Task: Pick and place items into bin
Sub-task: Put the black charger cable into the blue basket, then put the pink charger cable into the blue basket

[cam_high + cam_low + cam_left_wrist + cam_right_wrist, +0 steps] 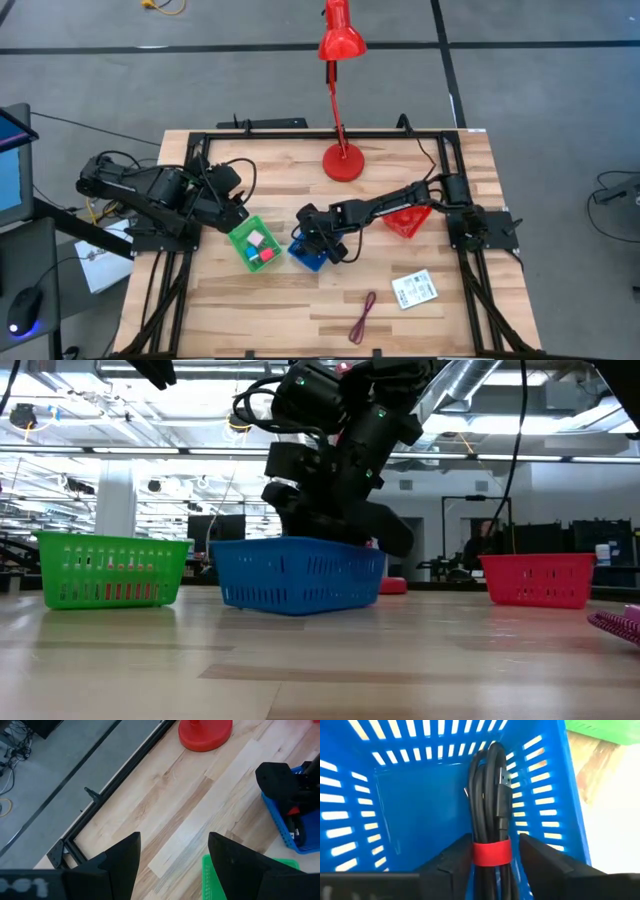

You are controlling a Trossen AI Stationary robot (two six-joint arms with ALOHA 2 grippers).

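Observation:
My right gripper (318, 240) reaches down into a blue basket (303, 256) at mid-table and is opening around a bundled black cable (490, 795) tied with a red band. My left gripper (172, 855) hovers open with nothing between its fingers, beside a green basket (250, 246). That basket holds a pink cube (256, 240) and a red cube (266, 254). A white printed packet (413, 290) and a dark red looped cord (362, 318) lie flat on the table near its front edge. The tiny blue-white piece is in the green basket. My right gripper has the cable bundle loose between its two fingers at the red band (491, 854). The fingers come from above, slanting down into the blue basket (395, 795), and lie along the bundle. The bundle's far end (492, 750) rests against the basket's slotted wall.
A red basket (408, 222) sits under the right arm's forearm. A tall red desk lamp stands on its round base (343, 162) toward the far edge. A black frame rail (100, 800) borders the table. Bare wood (270, 310) lies in front of the baskets.

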